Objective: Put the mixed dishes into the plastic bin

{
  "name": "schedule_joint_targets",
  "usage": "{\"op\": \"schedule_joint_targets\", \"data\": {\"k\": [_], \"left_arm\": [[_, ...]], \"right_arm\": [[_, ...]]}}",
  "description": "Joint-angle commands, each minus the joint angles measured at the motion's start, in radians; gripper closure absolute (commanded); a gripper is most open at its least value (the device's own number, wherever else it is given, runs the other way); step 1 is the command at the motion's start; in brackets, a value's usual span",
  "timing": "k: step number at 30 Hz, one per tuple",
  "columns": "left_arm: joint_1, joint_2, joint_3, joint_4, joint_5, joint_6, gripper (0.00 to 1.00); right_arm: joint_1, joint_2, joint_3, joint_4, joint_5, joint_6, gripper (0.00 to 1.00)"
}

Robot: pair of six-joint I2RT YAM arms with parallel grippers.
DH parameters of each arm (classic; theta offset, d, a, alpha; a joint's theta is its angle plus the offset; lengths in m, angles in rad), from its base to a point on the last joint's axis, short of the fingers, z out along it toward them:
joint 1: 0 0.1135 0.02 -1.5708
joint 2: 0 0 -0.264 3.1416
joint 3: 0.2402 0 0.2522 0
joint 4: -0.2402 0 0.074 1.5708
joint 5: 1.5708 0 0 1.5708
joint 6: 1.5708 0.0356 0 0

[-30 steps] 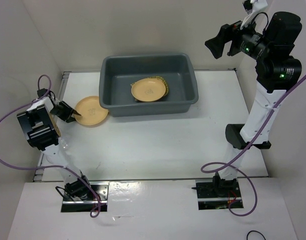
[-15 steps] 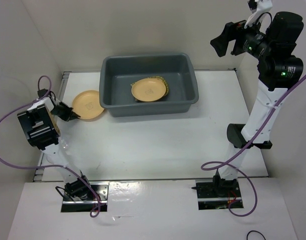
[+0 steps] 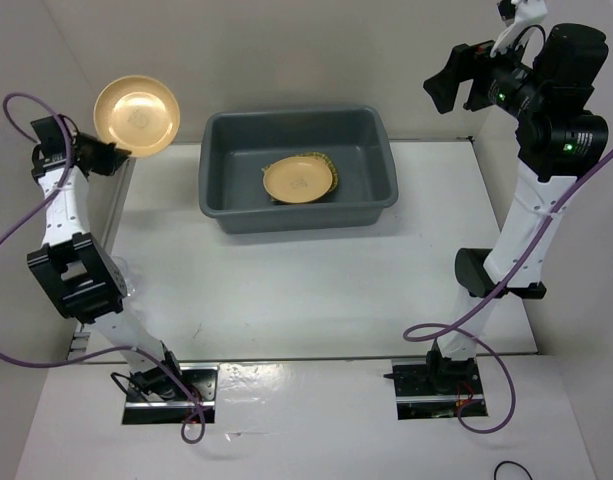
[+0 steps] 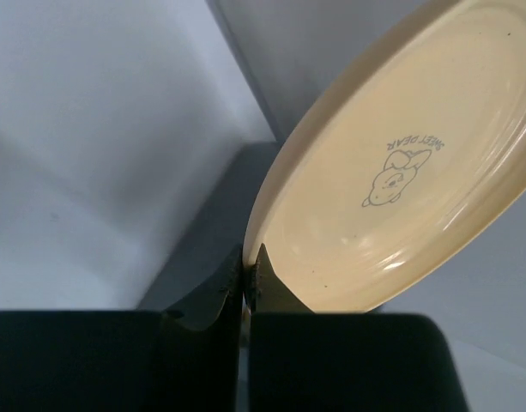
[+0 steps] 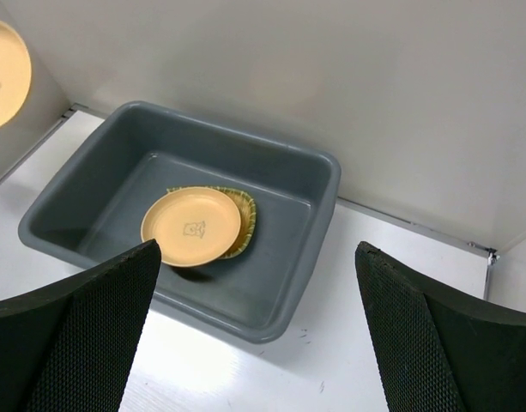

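Note:
My left gripper [image 3: 108,152] is raised high at the far left and shut on the rim of a pale-orange plate [image 3: 136,115]. In the left wrist view the plate [image 4: 400,189] stands tilted on edge, and the gripper [image 4: 248,275] pinches its lower rim. The dark grey plastic bin [image 3: 286,215] sits at the back of the table. Inside it a second orange plate [image 3: 298,180] lies on a woven yellow tray [image 3: 329,165]. My right gripper [image 3: 451,85] hangs open high at the right, empty. From its wrist I see the bin [image 5: 237,142], the plate inside [image 5: 191,226] and the tray [image 5: 248,210].
The white table [image 3: 286,290] lies between the bin and the arm bases. White enclosure walls [image 3: 46,60] stand close behind and beside the left arm. A purple cable [image 3: 6,230] loops along the left arm, and another cable [image 3: 456,330] trails by the right arm.
The left gripper shut on the rim of the plate lying left of the bin. The left arm then swung up and lifted it high at the far left. The right arm barely moved.

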Motion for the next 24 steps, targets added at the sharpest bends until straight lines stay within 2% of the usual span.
{"op": "schedule_joint_targets", "data": {"k": [1, 3, 4, 5, 8, 9, 11, 12, 13, 14, 16, 24], "left_arm": [[-0.088, 0.018, 0.063, 0.114, 0.135, -0.127, 1.0], [-0.168, 0.064, 0.224, 0.09, 0.135, -0.092, 1.0], [-0.197, 0.139, 0.307, 0.005, 0.135, -0.062, 1.0], [-0.252, 0.185, 0.482, -0.043, 0.148, -0.038, 1.0], [-0.365, 0.374, 0.759, -0.24, 0.157, 0.044, 1.0], [-0.393, 0.482, 0.968, -0.345, 0.157, 0.066, 1.0], [-0.436, 0.607, 1.204, -0.444, 0.178, 0.067, 1.0], [-0.467, 0.747, 1.329, -0.494, 0.197, 0.052, 1.0], [-0.476, 0.786, 1.448, -0.539, 0.264, 0.036, 1.0], [-0.494, 0.799, 1.371, -0.539, 0.264, 0.036, 1.0], [-0.542, 0.845, 1.444, -0.593, 0.217, 0.062, 1.0], [-0.617, 0.951, 1.443, -0.654, 0.163, 0.094, 1.0]], "right_arm": [[-0.007, -0.051, -0.005, -0.007, 0.023, 0.002, 0.02], [-0.007, -0.06, -0.005, -0.007, 0.023, 0.002, 0.02], [-0.007, -0.06, -0.005, -0.007, 0.023, 0.002, 0.02], [-0.007, -0.069, -0.005, -0.007, 0.023, 0.002, 0.02], [-0.007, -0.069, -0.014, -0.007, 0.023, 0.002, 0.02], [-0.007, -0.069, -0.014, -0.007, 0.023, 0.002, 0.02], [-0.007, -0.069, -0.014, -0.007, 0.013, 0.002, 0.02], [-0.007, -0.069, -0.014, -0.007, 0.013, 0.002, 0.02], [-0.007, -0.069, -0.014, -0.007, 0.013, 0.002, 0.02], [-0.007, -0.069, -0.014, -0.007, 0.013, 0.002, 0.02], [-0.007, -0.069, -0.003, -0.007, 0.013, 0.002, 0.02], [-0.007, -0.079, -0.003, -0.007, 0.013, 0.002, 0.02]]}}
